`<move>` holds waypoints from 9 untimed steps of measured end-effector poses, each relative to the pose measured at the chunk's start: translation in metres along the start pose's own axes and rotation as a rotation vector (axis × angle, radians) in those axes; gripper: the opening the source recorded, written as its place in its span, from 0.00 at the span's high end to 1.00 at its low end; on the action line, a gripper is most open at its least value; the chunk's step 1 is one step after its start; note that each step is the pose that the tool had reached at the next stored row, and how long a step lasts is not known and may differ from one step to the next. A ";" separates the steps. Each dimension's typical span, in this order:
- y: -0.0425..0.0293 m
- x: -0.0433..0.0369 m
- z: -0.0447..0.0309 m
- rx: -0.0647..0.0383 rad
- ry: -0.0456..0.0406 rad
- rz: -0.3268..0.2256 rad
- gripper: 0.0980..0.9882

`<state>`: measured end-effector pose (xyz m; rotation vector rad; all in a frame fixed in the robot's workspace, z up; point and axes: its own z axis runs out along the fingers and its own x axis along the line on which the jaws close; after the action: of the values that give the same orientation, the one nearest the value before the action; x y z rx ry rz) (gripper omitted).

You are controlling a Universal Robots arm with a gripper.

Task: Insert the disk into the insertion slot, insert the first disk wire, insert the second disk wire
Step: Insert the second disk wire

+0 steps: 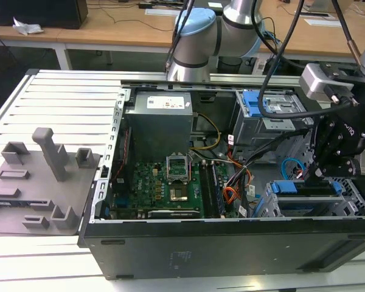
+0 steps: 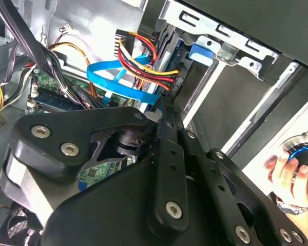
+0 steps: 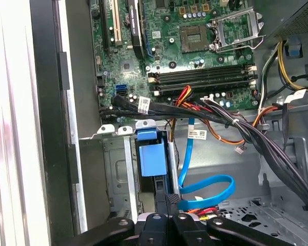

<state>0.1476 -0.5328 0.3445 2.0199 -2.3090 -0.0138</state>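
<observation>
Hemmed in beside the gripper: blue cable looped alongside, black wire bundle crossing beyond.

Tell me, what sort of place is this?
Probably a robotics lab or workshop: a robot arm works over an opened computer case on a slatted metal table, with wooden desks behind.
</observation>
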 end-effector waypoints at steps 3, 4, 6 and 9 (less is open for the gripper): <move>-0.0001 -0.0001 0.0020 0.000 -0.0010 0.000 0.99; -0.0001 -0.0001 0.0021 0.000 -0.0013 0.000 0.99; -0.0001 -0.0001 0.0018 0.000 -0.0021 0.000 0.99; 0.0005 0.0005 -0.0111 0.000 -0.0019 0.000 0.99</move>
<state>0.1476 -0.5327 0.3556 2.0212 -2.3096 -0.0160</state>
